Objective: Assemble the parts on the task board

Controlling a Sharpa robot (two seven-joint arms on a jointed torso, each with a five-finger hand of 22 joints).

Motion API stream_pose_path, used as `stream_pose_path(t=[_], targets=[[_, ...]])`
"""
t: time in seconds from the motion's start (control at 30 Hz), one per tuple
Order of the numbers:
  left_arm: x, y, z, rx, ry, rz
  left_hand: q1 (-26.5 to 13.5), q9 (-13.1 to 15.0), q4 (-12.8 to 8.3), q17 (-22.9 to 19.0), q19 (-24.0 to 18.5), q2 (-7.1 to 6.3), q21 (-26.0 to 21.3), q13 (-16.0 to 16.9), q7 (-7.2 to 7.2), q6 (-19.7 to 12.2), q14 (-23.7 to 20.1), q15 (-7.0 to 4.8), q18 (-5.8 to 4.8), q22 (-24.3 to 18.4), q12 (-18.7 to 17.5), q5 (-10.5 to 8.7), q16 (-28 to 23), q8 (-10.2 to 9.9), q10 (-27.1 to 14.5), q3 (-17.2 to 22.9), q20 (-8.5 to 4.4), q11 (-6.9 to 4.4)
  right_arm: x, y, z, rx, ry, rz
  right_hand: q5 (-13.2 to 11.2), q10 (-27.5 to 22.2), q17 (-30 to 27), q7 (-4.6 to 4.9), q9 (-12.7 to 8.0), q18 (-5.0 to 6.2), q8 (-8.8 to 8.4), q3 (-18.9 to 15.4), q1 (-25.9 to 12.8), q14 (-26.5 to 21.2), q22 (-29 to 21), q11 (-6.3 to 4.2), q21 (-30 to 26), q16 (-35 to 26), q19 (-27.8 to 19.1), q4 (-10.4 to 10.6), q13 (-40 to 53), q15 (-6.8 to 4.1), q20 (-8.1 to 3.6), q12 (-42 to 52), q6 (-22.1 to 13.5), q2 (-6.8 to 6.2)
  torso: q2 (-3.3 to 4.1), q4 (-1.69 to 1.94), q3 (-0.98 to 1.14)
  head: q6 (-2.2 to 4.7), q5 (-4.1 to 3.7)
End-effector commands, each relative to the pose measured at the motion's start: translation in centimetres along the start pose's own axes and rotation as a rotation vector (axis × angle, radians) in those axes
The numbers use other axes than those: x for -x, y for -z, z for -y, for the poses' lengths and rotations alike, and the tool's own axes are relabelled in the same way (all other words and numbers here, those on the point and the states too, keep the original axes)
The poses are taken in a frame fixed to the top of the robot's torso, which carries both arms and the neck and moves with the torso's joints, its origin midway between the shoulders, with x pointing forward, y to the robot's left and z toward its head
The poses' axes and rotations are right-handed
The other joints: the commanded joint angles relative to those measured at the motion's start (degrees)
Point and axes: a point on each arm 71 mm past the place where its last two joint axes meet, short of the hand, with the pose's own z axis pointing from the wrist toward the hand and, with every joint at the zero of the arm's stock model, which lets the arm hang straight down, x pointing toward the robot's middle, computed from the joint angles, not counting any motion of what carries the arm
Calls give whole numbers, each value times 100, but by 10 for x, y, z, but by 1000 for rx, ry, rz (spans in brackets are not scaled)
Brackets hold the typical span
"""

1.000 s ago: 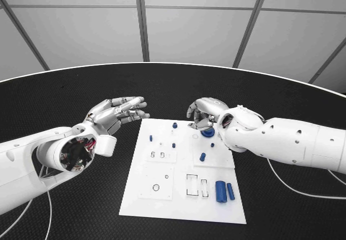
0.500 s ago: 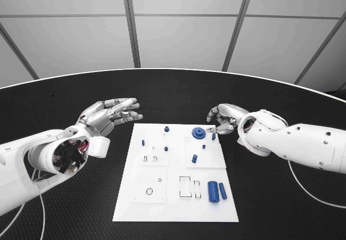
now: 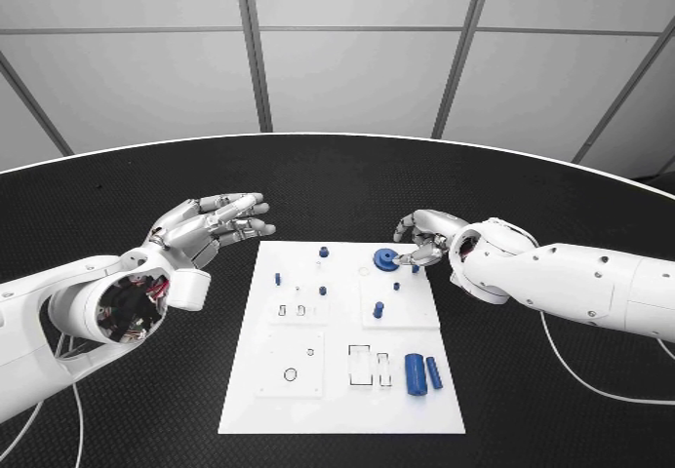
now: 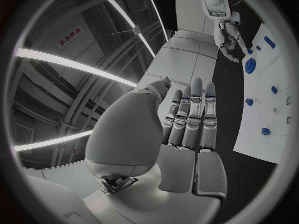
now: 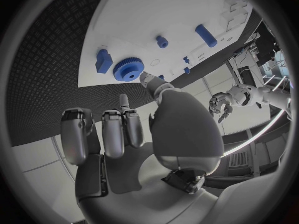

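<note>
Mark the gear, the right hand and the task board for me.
gear (image 3: 385,258), head view, its toothed face.
right hand (image 3: 422,237), head view, back of the hand.
task board (image 3: 337,409), head view, bare near edge.

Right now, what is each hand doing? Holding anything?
Left hand: open, holding nothing, raised beside the task board.
Right hand: holding nothing, a fingertip by the blue gear; whether it touches cannot be told.
</note>
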Motion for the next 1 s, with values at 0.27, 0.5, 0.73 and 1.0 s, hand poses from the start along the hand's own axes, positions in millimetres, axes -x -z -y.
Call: stream_pose_path(t=[0.27,0.5,0.73,1.0], targets=[[-1,0,0,1,1,-2,-59,9,-12,8,-37,3,37,9,12,-37,-38,-2,61,8,-27,8,37,-32,-47,35,10,-4,-5,-9,-7,8,2,-4,37,355,1117,5,-30,-58,-2,-9,147,520,1351,38,30,33,480,-59,1247,41,29,51,-72,28,22,5,12,-21,15],[-1,0,0,1,1,-3,-59,9,-12,8,-37,3,37,9,12,-37,-38,-2,61,8,-27,8,37,-32,-47,35,10,-4,-9,-12,-10,11,4,-16,52,367,1122,6,-36,-61,14,14,171,521,1360,39,37,35,487,-72,1260,41,31,63,-61,50,17,13,11,-47,20],[-1,1,0,2,1,-3,-59,9,-12,8,-37,3,37,9,12,-37,-38,-2,61,8,-27,8,37,-32,-47,35,10,-4,-13,-13,-10,7,7,-37,65,378,1139,4,-41,-66,37,40,182,524,1376,38,49,41,498,-79,1272,40,31,75,-31,71,16,11,9,-72,37],[0,1,0,2,1,-1,-59,9,-12,8,-37,3,37,9,12,-37,-38,-2,61,8,-27,8,37,-32,-47,35,10,-4,-19,-13,-8,-3,9,-56,107,391,1152,4,-55,-70,64,91,192,527,1391,38,60,46,508,-90,1285,38,31,87,6,104,19,9,17,-87,51]])
